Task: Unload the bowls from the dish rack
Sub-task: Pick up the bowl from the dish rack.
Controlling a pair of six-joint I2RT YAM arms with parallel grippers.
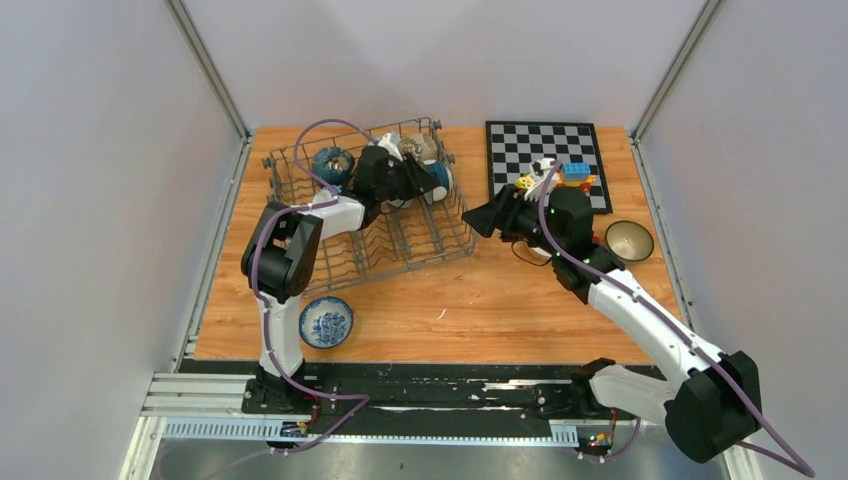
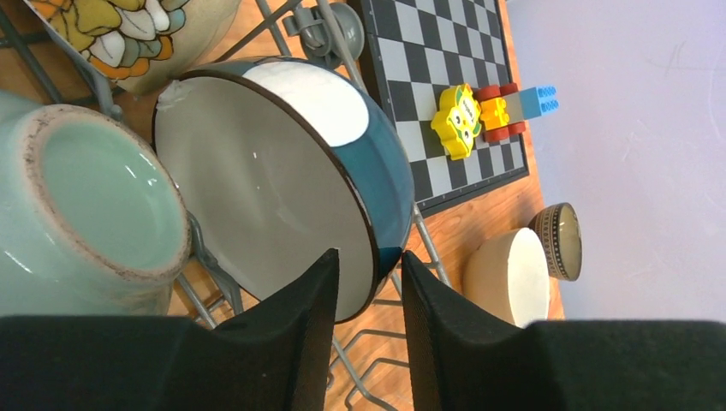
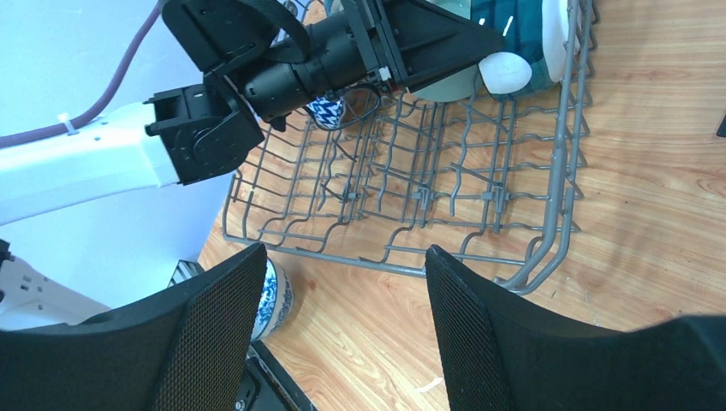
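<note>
The left gripper has its jaws narrow, straddling the rim of the dark teal round ceramic bowl; a gap shows on the inner side. The bowl stands on edge in the grey wire dish rack, upper centre of the overhead view. The right gripper has its jaws wide, holding nothing, just right of the rack. A blue-and-white patterned bowl sits on the wooden table, lower left.

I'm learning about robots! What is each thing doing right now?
left gripper: fingers on either side of the teal bowl rim; grip unclear.
right gripper: open, empty.
teal bowl: on edge in the dish rack.
pale green bowl: on its side in the rack.
blue-and-white bowl: upright on the table.
brown bowl: upright on the table.
dish rack: holding bowls.
</note>
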